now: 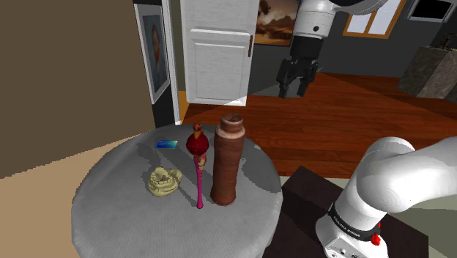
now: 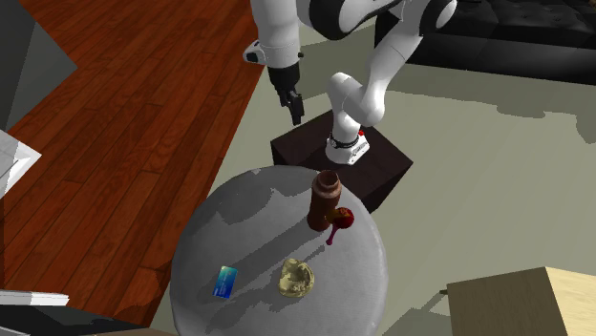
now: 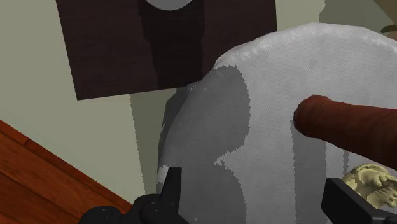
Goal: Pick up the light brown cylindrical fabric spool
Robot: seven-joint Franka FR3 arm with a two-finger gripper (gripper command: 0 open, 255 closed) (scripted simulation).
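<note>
A round table (image 1: 117,212) (image 2: 239,229) (image 3: 267,76) with a mottled grey top carries everything. On it, near the rim that faces the stand, a tall reddish-brown cylindrical spool (image 1: 227,161) (image 2: 325,200) (image 3: 356,124) with a narrower cap stands upright.

The white robot arm with dark joints (image 1: 410,176) (image 2: 368,86) rises from its base beyond that rim and arches high above the spool. The dark brown box-shaped stand (image 1: 307,190) (image 2: 382,172) (image 3: 114,51) sits on the floor near the spool's side of the table, the tabletop's edge overlapping the box in the wrist view.

The all-black two-finger gripper (image 1: 295,89) (image 2: 294,110) (image 3: 252,181) hangs in the air well apart from the spool, higher than its cap and out past the table's rim. Its fingers (image 3: 170,181) are spread wide and unclenched, with nothing gripped; the wrist view has only grey tabletop between them, and the spool lies off to one side, beyond the far finger.

A slim magenta spindle with a red bulb and a gold tip (image 1: 198,161) (image 2: 341,221) stands just beside the spool, on the shoulder view's left of it; whether the two touch cannot be told. A lumpy pale yellow-beige figure (image 1: 164,180) (image 2: 297,278) (image 3: 372,181) lies near the spool, past the spindle. A small flat blue card (image 1: 167,144) (image 2: 225,282) lies farther from the spool than the figure, toward the rim opposite the stand.
</note>
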